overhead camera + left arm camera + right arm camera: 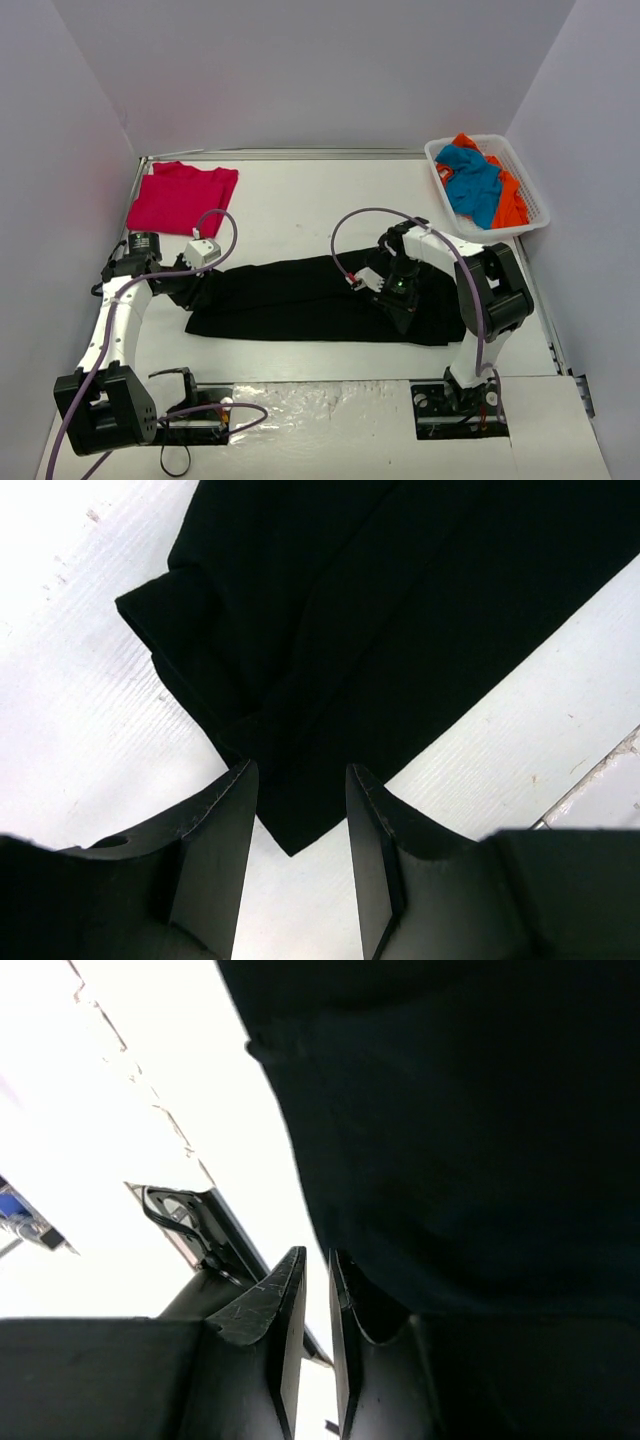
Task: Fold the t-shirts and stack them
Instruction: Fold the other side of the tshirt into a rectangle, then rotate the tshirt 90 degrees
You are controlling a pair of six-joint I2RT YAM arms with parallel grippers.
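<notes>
The black t-shirt (pixel 300 300) lies folded into a long strip across the middle of the table; its star mark is hidden. My left gripper (pixel 197 290) is at the strip's left end. In the left wrist view it (pixel 300 780) is open, with a corner of the black cloth (pixel 380 600) lying between the fingertips. My right gripper (pixel 402 305) is low over the strip's right part. In the right wrist view it (pixel 315 1255) is closed to a thin gap with only white table showing in it, at the edge of the black cloth (pixel 460 1110). A folded crimson-red t-shirt (pixel 180 198) lies at the back left.
A white basket (pixel 535 200) at the back right holds a blue shirt (pixel 473 180) and an orange shirt (pixel 510 200). Purple cables loop above both arms. The arm bases stand at the near edge, and white walls close in the table.
</notes>
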